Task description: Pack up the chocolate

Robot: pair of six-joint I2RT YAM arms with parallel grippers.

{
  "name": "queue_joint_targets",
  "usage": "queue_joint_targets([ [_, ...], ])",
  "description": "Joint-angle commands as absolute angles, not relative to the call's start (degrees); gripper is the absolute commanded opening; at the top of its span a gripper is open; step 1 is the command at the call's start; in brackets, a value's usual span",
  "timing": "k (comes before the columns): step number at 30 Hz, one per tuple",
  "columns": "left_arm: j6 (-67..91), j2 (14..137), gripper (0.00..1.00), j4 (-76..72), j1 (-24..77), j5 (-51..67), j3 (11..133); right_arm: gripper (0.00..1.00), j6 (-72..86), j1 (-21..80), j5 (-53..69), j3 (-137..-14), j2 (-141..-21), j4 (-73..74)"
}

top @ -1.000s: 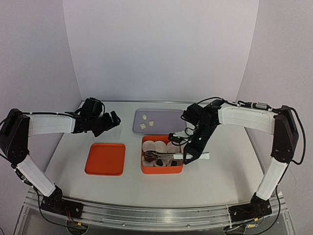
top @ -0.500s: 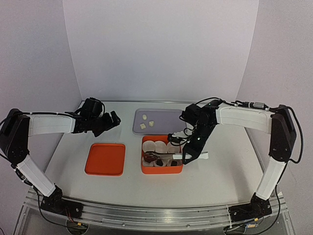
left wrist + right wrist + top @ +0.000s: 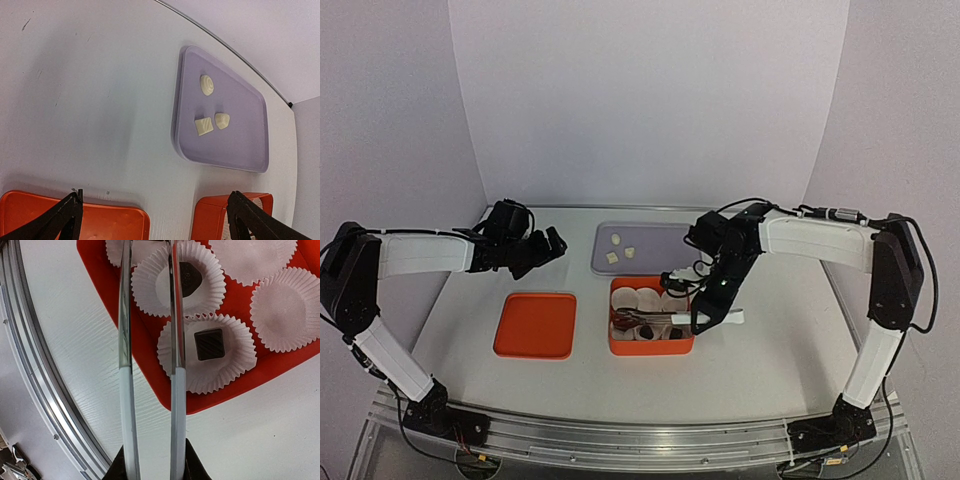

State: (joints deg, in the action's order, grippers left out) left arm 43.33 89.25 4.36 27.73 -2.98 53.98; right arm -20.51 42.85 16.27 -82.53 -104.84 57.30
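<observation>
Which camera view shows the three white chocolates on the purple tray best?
The left wrist view: the white chocolates lie large and unobstructed on the purple tray. The top external view shows them only as tiny specks; the right wrist view misses them.

crimped paper cups (image 3: 286, 310), shiny metal tongs (image 3: 124, 315), glossy orange box (image 3: 239, 300)

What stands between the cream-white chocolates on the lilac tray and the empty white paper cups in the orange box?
Nothing visible. The cream-white chocolates lie uncovered on the lilac tray, with bare table between it and the orange box. The metal tongs in the right gripper hang over the cups with dark chocolates.
</observation>
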Motion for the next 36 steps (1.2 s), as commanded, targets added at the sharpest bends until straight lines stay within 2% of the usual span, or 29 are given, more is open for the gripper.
queue_joint_targets([
  [1, 43.2, 87.1, 1.00, 2.3, 27.9, -3.0, 53.8, 0.25, -20.3, 43.3, 16.6, -84.8, -104.4, 57.2],
  [9, 43.2, 87.1, 1.00, 2.4, 27.9, -3.0, 54.1, 0.32, -20.3, 43.2, 16.2, -84.9, -104.4, 57.1],
  [18, 43.3, 87.8, 1.00, 2.1, 27.9, -2.7, 54.4, 0.32, -20.9, 43.3, 16.4, -85.1, -101.8, 57.2],
  [28, 43.1, 88.7, 1.00, 1.7, 27.9, -1.9, 55.4, 0.31, -23.0, 43.2, 13.4, -84.0, -92.1, 57.2],
  [31, 43.1, 88.7, 1.00, 1.8, 27.9, -1.9, 55.8, 0.30, -21.5, 43.0, 7.8, -87.8, -93.5, 57.0],
  [36, 43.2, 88.2, 1.00, 2.2, 27.9, -2.5, 55.8, 0.30, -13.9, 41.1, -0.3, -100.0, -103.4, 57.1],
])
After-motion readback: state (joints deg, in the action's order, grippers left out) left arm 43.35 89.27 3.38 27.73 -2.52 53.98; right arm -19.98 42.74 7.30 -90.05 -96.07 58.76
